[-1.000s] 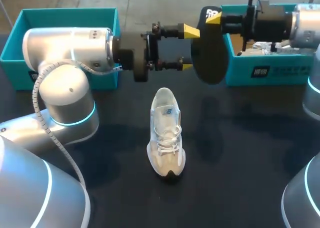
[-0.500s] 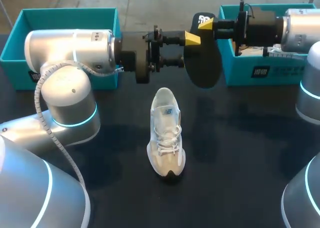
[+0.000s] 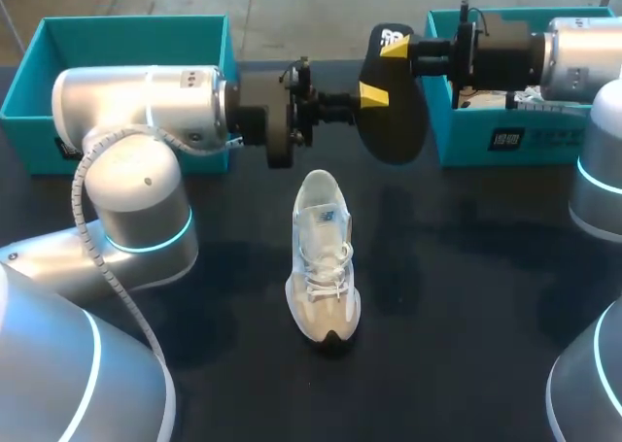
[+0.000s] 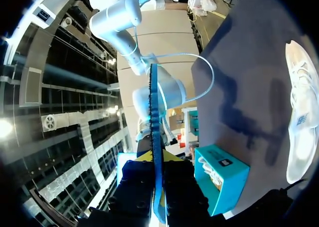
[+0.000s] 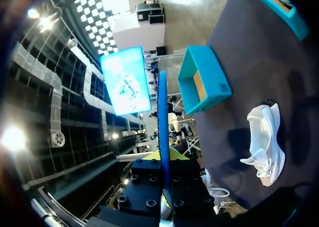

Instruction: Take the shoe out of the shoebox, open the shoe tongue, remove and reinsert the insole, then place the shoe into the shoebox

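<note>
A white sneaker (image 3: 323,257) lies on the dark table, toe toward the near edge, also seen in the left wrist view (image 4: 299,112) and the right wrist view (image 5: 266,137). Above and behind it a dark insole (image 3: 394,112) hangs in the air, held from two sides. My right gripper (image 3: 398,46) is shut on its top end, and my left gripper (image 3: 370,96) is shut on its left edge. In each wrist view the insole shows edge-on as a thin blue strip (image 4: 154,117) (image 5: 162,117) running out from between the fingers (image 4: 157,159) (image 5: 163,154).
A teal shoebox (image 3: 39,58) stands at the back left behind my left arm. A second teal shoebox (image 3: 505,136) at the back right holds white contents (image 3: 530,94). Open dark table surrounds the sneaker.
My left gripper has shut on the insole's edge after standing wide open. My right arm has carried the insole a little to the left.
</note>
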Tool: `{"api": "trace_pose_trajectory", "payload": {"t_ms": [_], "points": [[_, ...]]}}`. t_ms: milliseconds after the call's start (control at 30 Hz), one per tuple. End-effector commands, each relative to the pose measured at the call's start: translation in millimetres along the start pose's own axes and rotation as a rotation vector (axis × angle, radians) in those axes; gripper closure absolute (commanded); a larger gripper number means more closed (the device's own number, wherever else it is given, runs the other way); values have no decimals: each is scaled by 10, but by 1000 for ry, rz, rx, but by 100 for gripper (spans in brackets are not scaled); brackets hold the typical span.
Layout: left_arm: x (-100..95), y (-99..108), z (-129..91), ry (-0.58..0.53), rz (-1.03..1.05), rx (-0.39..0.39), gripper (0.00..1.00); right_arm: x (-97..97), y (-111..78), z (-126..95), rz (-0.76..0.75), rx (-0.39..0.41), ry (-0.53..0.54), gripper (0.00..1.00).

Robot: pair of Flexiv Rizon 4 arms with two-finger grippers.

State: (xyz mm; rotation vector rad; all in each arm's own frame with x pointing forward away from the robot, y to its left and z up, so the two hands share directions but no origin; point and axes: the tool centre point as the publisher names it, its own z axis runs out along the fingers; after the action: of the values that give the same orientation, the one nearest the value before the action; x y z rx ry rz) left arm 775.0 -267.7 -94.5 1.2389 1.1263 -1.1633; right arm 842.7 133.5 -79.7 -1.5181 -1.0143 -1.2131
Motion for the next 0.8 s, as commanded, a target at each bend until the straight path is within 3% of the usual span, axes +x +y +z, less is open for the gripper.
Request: {"api": "trace_pose_trajectory", "payload": {"t_ms": [33, 67, 533, 800], "points": [[13, -21, 35, -17, -6, 2, 100, 5, -62, 6, -33, -11, 13, 55], [-3, -26, 20, -22, -12, 4, 100, 3, -77, -13, -43, -20, 19, 0], [-181, -9, -408, -49, -67, 30, 100, -84, -323, -540, -223, 30, 31, 0], [-196, 19, -458, -68, -53, 36, 100, -198, -439, -925, -281, 79, -6, 0]]}}
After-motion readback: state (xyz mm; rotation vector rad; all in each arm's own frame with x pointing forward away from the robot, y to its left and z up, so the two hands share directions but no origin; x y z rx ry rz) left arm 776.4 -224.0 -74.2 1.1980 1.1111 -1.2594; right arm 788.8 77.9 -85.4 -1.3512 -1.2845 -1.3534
